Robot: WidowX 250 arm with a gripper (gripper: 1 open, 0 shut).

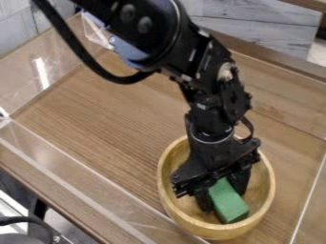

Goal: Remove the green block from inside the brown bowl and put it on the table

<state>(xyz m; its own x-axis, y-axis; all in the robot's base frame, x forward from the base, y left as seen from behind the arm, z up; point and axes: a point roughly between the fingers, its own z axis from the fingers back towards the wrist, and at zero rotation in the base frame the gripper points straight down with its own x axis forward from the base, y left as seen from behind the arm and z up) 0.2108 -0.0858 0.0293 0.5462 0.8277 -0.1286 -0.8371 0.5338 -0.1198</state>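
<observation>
Inside the pale wooden bowl [173, 205], round and thick-rimmed, lies the matte green block [227, 201], a straight-edged bar. The black gripper [214, 196] is closed on it, covering its far end. The block's long axis slants from upper left to lower right, its bare end toward the near rim. Beyond spreads the brown wood-grain table [95, 119], edged by clear walls; farther back stand grey-streaked boards [268, 29].

Partly hidden beneath the gripper [214, 196]: green block [227, 202].
Cut off by the upper edge: arm [159, 38].
</observation>
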